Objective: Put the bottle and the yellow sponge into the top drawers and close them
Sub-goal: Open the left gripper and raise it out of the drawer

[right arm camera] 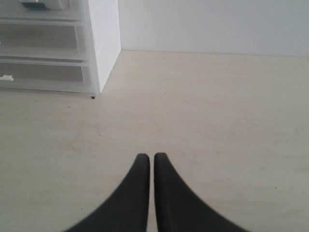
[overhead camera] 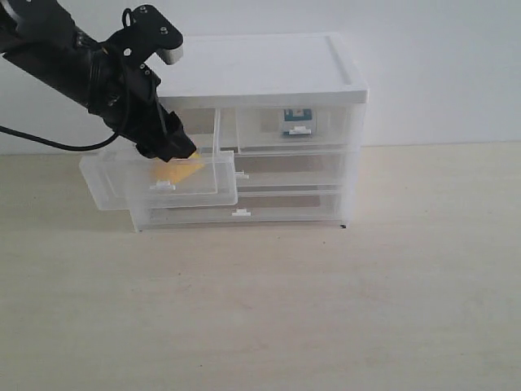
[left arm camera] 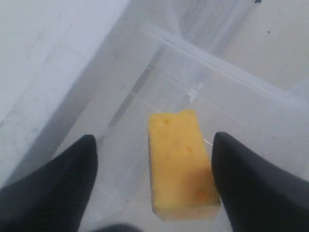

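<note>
**With the yellow sponge lying loose, the open drawer needs a push**

While the left gripper hangs spread wide, the yellow sponge lies ungripped between its fingers on the floor of the pulled-out top-left drawer. Its long axis lies slantwise across the drawer. Farther off, the bottle sits in the shut top-right drawer. The right gripper, pressed closed and empty, hovers over the table, well away.

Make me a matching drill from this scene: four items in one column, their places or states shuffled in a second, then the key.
Column one
1. yellow sponge
2. bottle
3. left claw
4. right claw

Column two
A. shut, over the bare table
B. lying in the pulled-out top drawer
C. inside the closed top drawer
D. open, one finger on each side of the sponge

Pairs: 1-B, 2-C, 3-D, 4-A
</note>
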Action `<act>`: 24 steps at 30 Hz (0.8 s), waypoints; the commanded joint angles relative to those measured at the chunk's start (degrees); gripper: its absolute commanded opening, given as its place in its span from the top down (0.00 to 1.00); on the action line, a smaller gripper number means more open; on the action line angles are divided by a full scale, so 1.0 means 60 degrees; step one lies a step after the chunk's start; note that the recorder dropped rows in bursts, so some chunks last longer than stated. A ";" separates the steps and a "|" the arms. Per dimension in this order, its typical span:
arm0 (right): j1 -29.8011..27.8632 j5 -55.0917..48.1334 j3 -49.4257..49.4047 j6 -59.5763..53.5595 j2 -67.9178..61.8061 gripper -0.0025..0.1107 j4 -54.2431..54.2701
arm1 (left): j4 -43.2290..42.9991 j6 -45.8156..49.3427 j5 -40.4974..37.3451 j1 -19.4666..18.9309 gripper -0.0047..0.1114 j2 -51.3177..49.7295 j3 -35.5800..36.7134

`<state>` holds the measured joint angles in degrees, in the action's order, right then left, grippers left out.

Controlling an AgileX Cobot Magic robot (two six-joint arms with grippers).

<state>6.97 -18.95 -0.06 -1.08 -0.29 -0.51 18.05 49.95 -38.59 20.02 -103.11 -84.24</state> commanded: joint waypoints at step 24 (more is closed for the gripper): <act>-0.0022 0.0101 0.0009 -0.0014 0.0048 0.97 0.0024 | -0.0357 -0.2183 -0.2681 -0.0001 0.92 0.3463 0.2212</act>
<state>6.97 -18.95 -0.06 -1.08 -0.29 -0.40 15.23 37.75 -56.08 20.02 -84.55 -74.58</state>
